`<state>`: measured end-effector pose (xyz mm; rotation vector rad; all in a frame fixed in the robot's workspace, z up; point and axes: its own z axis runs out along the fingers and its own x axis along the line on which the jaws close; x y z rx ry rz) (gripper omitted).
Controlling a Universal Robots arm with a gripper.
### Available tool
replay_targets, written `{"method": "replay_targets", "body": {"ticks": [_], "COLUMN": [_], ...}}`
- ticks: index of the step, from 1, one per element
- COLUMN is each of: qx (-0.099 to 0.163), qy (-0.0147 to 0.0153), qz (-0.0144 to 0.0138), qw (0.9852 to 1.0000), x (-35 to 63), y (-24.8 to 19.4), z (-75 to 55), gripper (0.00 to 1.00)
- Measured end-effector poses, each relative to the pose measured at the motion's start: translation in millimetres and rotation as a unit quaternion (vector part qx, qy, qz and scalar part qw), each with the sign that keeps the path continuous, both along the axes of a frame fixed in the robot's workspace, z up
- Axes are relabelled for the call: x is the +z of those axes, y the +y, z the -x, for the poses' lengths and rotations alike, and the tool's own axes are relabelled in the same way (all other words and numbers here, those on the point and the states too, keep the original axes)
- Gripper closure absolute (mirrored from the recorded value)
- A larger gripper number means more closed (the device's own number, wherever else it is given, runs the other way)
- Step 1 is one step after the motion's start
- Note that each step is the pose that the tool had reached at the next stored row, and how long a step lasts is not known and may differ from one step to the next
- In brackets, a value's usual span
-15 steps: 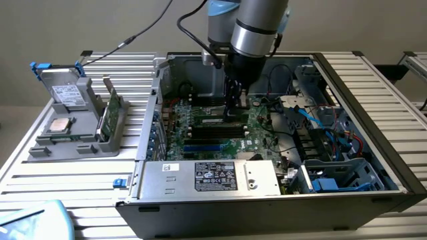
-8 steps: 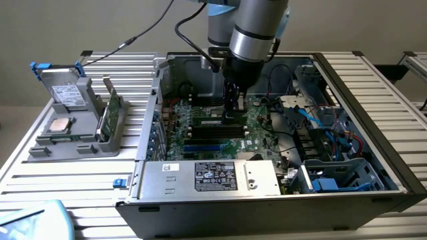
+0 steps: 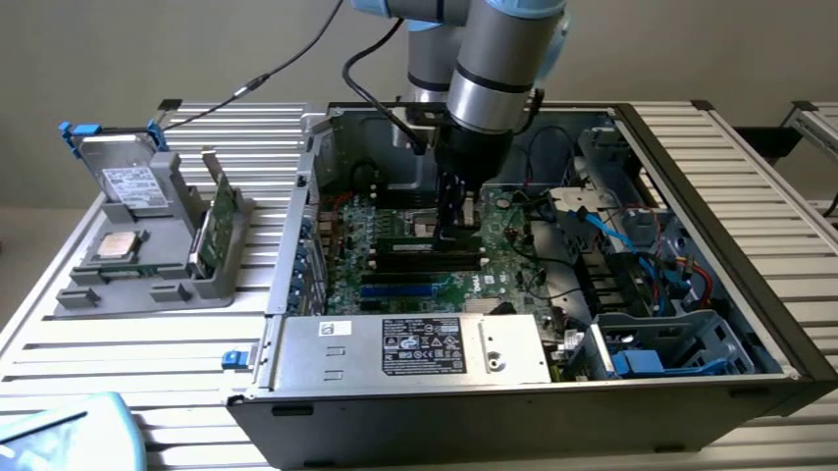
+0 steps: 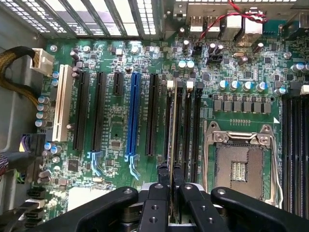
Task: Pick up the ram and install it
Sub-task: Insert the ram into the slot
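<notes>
The ram (image 4: 170,135) is a thin green stick seen edge-on, lying along the black memory slots (image 4: 186,125) on the motherboard (image 4: 116,135). My gripper (image 4: 171,186) is shut on it, one black finger on each side. In the exterior view the gripper (image 3: 454,234) reaches down inside the open computer case. It holds the ram (image 3: 430,228) low over the black slots (image 3: 419,253) near the board's middle. I cannot tell whether the stick is seated in a slot or just above it.
The empty processor socket (image 4: 240,166) lies right beside the slots. A power supply box (image 3: 412,345) and the case walls (image 3: 308,186) close in the board, with cables (image 3: 629,235) on the exterior view's right. Outside stands a grey holder (image 3: 144,280) with a drive (image 3: 125,177), a silver chip (image 3: 118,245) and another green stick (image 3: 216,224).
</notes>
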<state>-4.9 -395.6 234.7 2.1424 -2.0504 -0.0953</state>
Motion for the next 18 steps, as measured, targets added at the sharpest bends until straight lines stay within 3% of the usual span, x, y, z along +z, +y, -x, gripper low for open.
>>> {"method": "replay_targets", "body": {"ticks": [6, 13, 18], "qx": [-0.001, -0.001, -0.001], "qy": [-0.0001, -0.0002, -0.0002], "qz": [-0.0010, -0.0027, -0.0030], "qw": [1.0000, 1.0000, 1.0000], "x": [-8.8, -10.9, -11.6], "y": [-1.0, -4.7, -5.0], "z": [0.2, 0.2, 0.2], "gripper": [0.86, 0.86, 0.86]}}
